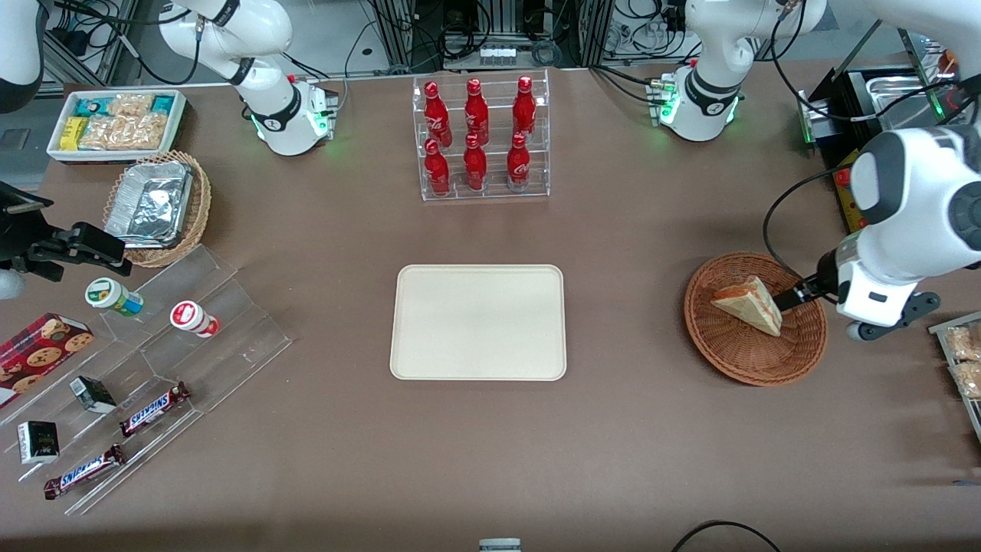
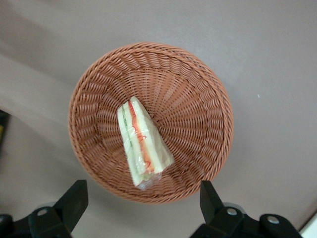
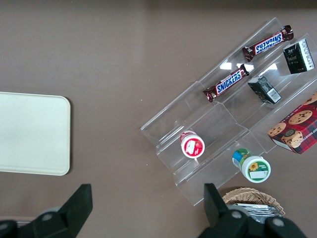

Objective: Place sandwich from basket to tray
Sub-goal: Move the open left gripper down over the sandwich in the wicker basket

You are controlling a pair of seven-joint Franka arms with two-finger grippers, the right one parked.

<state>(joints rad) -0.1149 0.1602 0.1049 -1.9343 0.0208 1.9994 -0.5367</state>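
The sandwich (image 1: 751, 305), a wrapped wedge of white bread with red and green filling, lies in the round reddish-brown basket (image 1: 736, 368) toward the working arm's end of the table. The left gripper (image 1: 793, 297) is open and empty, hovering high over the basket. In the left wrist view the sandwich (image 2: 142, 144) lies in the middle of the basket (image 2: 218, 99), and the gripper (image 2: 142, 198) has its black fingers (image 2: 74, 198) spread wide over the basket's edge. The cream tray (image 1: 479, 322) lies empty at the table's middle and also shows in the right wrist view (image 3: 29, 134).
A clear rack of red bottles (image 1: 483, 138) stands farther from the camera than the tray. Toward the parked arm's end are a white snack bin (image 1: 115, 123), a lighter wicker basket with a foil container (image 1: 157, 207) and a clear stepped stand (image 1: 153, 368) with snacks. Packaged snacks (image 1: 962, 360) lie beside the working arm.
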